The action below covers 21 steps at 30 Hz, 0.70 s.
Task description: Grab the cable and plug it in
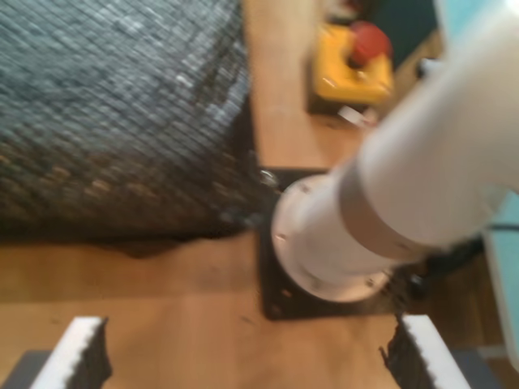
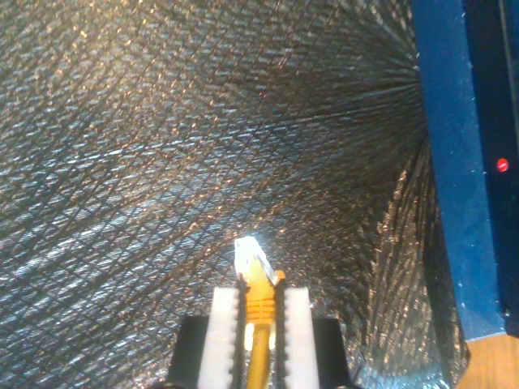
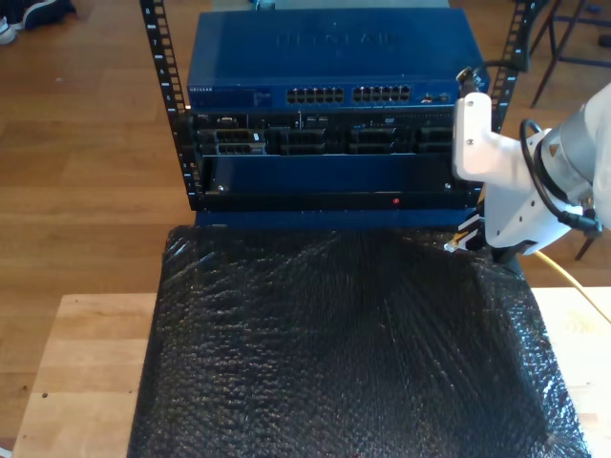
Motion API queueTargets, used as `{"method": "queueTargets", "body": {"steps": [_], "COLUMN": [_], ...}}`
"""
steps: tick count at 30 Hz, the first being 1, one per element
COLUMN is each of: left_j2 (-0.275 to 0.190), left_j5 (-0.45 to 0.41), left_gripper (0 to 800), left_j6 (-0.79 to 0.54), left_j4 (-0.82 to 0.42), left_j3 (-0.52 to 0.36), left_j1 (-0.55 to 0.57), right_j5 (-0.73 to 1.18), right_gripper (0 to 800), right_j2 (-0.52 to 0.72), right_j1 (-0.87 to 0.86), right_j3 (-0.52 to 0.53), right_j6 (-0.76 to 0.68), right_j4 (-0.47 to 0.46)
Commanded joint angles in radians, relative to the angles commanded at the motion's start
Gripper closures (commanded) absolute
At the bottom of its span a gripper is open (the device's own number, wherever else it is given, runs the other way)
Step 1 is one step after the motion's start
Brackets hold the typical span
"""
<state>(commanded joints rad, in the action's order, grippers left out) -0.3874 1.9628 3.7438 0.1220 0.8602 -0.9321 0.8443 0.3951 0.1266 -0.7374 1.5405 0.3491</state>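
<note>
Now: second tool [image 2: 259,312] grips cable [image 2: 258,304] | first tool [image 1: 243,356] open | black mat [image 3: 353,353] below

Our arm [image 3: 535,181] in the exterior view is glossy white, built of rounded casings, with a grey band at the joint and a thin black cable [image 3: 549,196] looping across it from about twelve o'clock round to four o'clock.

In the first wrist view a white tubular link [image 1: 422,162] carries the same kind of grey ring and ends in a round white flange [image 1: 324,251] dotted with small screws, seated on a dark square base plate [image 1: 280,304] with bolt holes. Our first gripper [image 1: 243,356] has white fingers [image 1: 73,352] with black ridged inner faces.

Our second gripper [image 2: 258,340] shows two white, finely toothed pads [image 2: 223,336] mounted on a black body.
</note>
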Motion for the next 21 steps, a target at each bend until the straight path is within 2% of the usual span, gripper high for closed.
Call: {"method": "queueTargets", "body": {"steps": [7,13,18,21], "left_j2": [-0.006,-0.008,-0.008,-0.011], "left_j5": [-0.051,-0.203,-0.229,-0.278], "left_gripper": [1,1,1,1], "left_j6": [-0.203,-0.265,-0.348,-0.374], "left_j4": [-0.092,-0.175,-0.18,-0.19], "left_j3": [-0.13,-0.267,-0.336,-0.382], "left_j1": [-0.14,-0.226,-0.293,-0.299], "right_j5": [-0.003,-0.006,-0.006,-0.006], "right_gripper": [800,800,800,800], "right_j2": [-0.026,-0.037,-0.037,-0.038], "right_j1": [0.0,0.0,0.0,0.0], "right_j3": [-0.011,-0.014,-0.015,-0.014], "right_j6": [-0.002,-0.003,-0.002,-0.002], "right_j4": [0.003,0.003,0.003,0.003]}}
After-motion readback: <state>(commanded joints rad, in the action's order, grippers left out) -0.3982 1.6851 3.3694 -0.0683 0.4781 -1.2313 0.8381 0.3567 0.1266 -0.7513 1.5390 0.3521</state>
